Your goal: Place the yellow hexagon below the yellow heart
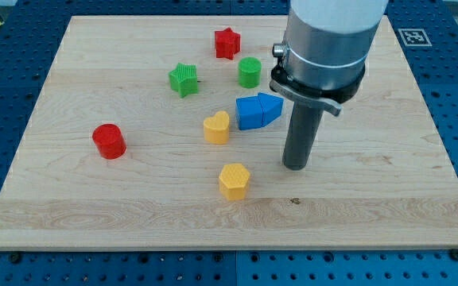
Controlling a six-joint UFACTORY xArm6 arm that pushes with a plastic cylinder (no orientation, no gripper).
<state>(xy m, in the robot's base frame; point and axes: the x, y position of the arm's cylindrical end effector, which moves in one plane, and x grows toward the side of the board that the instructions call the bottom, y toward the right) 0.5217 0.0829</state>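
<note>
Camera view, my tip (295, 165): right of yellow hexagon (234, 180), apart from it
Yellow heart (217, 127): above hexagon, beside blue blocks (258, 110)
Claw: none, bare rod

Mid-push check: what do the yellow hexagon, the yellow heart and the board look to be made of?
Yellow hexagon and yellow heart: probably plastic, matte, with faint ridges on their tops. Board: light wood, visible grain, smooth finish. My tip stands right of the hexagon, apart from it.
</note>
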